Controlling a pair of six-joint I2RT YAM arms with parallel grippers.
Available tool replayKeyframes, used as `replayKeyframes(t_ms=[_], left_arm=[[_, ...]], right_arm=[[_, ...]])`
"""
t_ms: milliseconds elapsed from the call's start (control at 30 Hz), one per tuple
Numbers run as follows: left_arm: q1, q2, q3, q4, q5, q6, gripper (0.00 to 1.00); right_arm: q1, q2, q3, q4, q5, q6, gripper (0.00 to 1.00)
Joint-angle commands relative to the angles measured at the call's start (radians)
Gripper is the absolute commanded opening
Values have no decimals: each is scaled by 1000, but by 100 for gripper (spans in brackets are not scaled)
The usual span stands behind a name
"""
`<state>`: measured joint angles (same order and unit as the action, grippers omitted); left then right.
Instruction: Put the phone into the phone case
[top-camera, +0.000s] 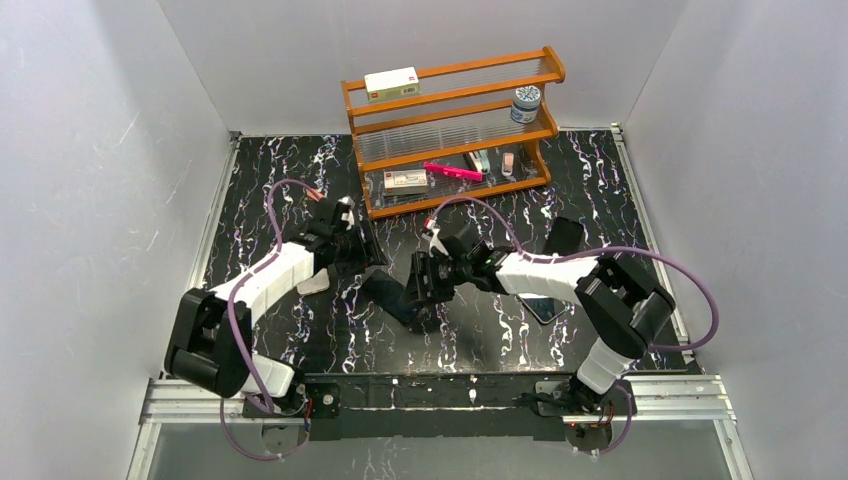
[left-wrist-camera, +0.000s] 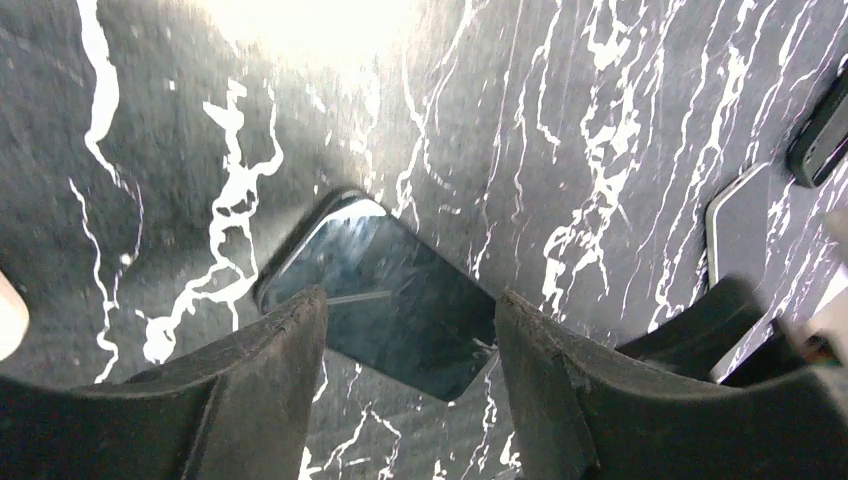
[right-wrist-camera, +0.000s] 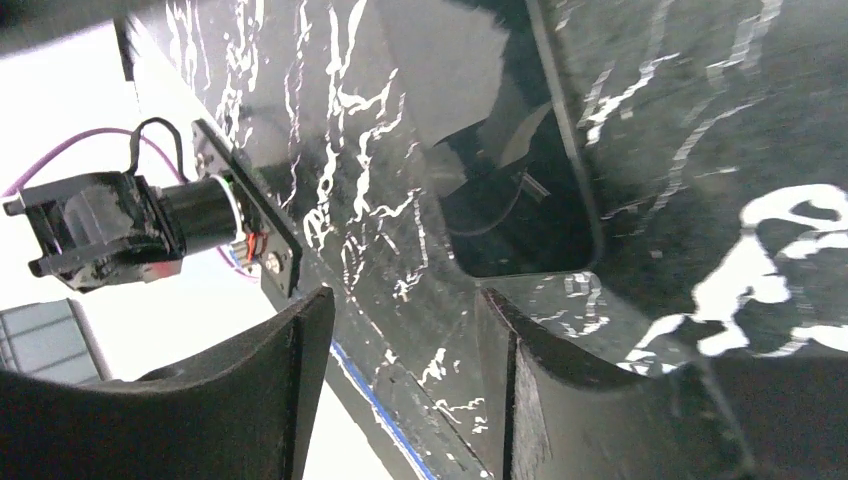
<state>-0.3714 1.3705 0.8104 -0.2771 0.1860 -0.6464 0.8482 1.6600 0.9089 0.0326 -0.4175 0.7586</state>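
Note:
The phone (top-camera: 388, 293) lies flat on the black marbled table (top-camera: 480, 340) between my two grippers, its dark screen glossy. In the left wrist view the phone (left-wrist-camera: 385, 295) lies just beyond and between my fingertips. My left gripper (left-wrist-camera: 410, 297) is open and hovers over its near end; it also shows in the top view (top-camera: 352, 250). My right gripper (top-camera: 421, 293) is open at the phone's other end, low over the table. In the right wrist view the gripper (right-wrist-camera: 400, 300) is empty, with the phone (right-wrist-camera: 520, 215) ahead. The matte black phone case (top-camera: 565, 235) lies far right, also seen from the left wrist (left-wrist-camera: 822, 135).
A pale-rimmed slab (top-camera: 545, 308) lies under my right forearm, seen too in the left wrist view (left-wrist-camera: 738, 220). A small pale object (top-camera: 314, 283) lies beside my left arm. A wooden shelf (top-camera: 455, 130) with boxes, a jar and a pink pen stands at the back.

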Motion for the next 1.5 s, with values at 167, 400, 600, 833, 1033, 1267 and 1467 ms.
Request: replayKeyframes(t_ms=[167, 400, 600, 833, 1033, 1267, 1467], left_arm=[[38, 144, 86, 93, 94, 56, 60], [38, 190, 58, 172, 171, 78, 59], [38, 224, 64, 199, 209, 98, 59], [38, 290, 53, 225, 242, 76, 58], [38, 322, 89, 75, 190, 126, 57], [36, 219, 2, -2, 226, 115, 55], [17, 133, -84, 15, 293, 48, 54]], right_arm=[[179, -16, -67, 266, 152, 147, 60], [234, 37, -124, 417, 247, 225, 61], [282, 87, -109, 419, 322, 223, 61], [288, 107, -108, 318, 480, 222, 61], [287, 32, -142, 228, 646, 208, 60], [247, 2, -203, 268, 656, 212, 60], [167, -11, -245, 367, 548, 224, 63]])
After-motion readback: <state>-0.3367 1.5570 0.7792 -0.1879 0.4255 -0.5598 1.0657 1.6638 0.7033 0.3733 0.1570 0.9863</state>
